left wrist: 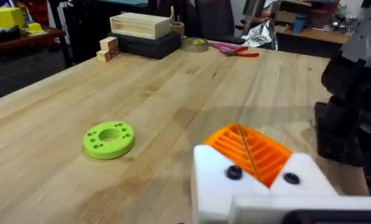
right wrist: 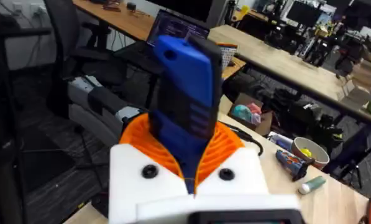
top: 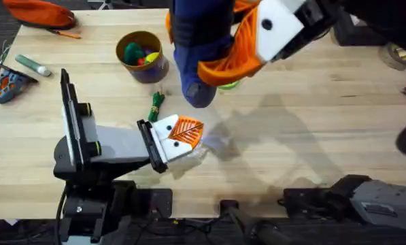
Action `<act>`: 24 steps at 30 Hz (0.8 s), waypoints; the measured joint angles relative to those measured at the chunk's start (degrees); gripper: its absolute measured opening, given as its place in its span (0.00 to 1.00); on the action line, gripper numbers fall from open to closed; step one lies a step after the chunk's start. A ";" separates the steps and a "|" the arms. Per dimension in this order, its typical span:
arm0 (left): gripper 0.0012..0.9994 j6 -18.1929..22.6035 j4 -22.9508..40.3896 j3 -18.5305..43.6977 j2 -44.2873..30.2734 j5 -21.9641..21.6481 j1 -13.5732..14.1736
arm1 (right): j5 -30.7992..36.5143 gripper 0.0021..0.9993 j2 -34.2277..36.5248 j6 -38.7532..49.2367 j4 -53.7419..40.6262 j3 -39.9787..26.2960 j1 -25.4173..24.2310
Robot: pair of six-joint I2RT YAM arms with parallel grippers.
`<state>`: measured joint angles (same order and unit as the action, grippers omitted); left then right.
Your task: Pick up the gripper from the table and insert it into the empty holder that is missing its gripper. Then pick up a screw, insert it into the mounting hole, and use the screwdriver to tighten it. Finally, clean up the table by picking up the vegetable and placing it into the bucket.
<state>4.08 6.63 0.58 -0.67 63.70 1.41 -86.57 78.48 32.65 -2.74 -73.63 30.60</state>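
Note:
My right gripper [top: 238, 53] hangs high under the overhead camera, shut on the blue screwdriver [top: 194, 51], which stands upright between its orange pads [right wrist: 188, 93]. Low over the table's near middle, my left gripper [top: 188, 129] is shut; both its white mounts carry orange ribbed pads and a dark screw spot [left wrist: 253, 152]. The dark-green vegetable [top: 155, 104] lies on the wood just beyond the left gripper. Behind it stands the bucket [top: 153, 71], yellow inside, with coloured toys in it. The gripper part is in its holder on my left gripper, with the screw in its hole.
A lime-green disc [left wrist: 109, 139] lies on the table ahead of the left gripper, partly hidden under the screwdriver in the overhead view. A grey-green marker [top: 32, 65] and an orange bag [top: 39, 12] sit at the far left. A wooden box [left wrist: 140, 25] stands at the far edge.

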 joint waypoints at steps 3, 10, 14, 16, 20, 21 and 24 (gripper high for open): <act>0.01 0.00 0.00 0.00 0.00 0.00 0.00 | -0.10 0.01 0.00 0.02 0.55 0.00 0.41; 0.01 0.01 0.00 0.00 0.00 0.00 0.00 | -0.13 0.01 0.02 0.02 2.21 0.00 1.86; 0.01 0.00 0.00 0.00 0.00 0.00 0.00 | -0.33 0.01 1.04 0.02 3.61 0.00 2.63; 0.01 0.00 0.00 0.00 0.00 0.00 0.00 | -0.30 0.01 2.08 0.00 4.12 0.00 3.04; 0.01 0.00 0.00 0.00 0.00 0.00 0.00 | -0.29 0.01 3.69 0.00 5.29 0.00 4.17; 0.01 0.00 0.00 0.00 0.00 0.00 0.00 | -0.30 0.01 3.89 -0.01 5.72 0.00 4.52; 0.01 0.00 0.00 0.00 -0.01 0.00 0.00 | -0.30 0.01 4.04 0.00 6.42 0.00 5.38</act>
<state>4.08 6.63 0.58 -0.67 63.70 1.41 -86.87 82.52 32.64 3.68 -73.63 35.98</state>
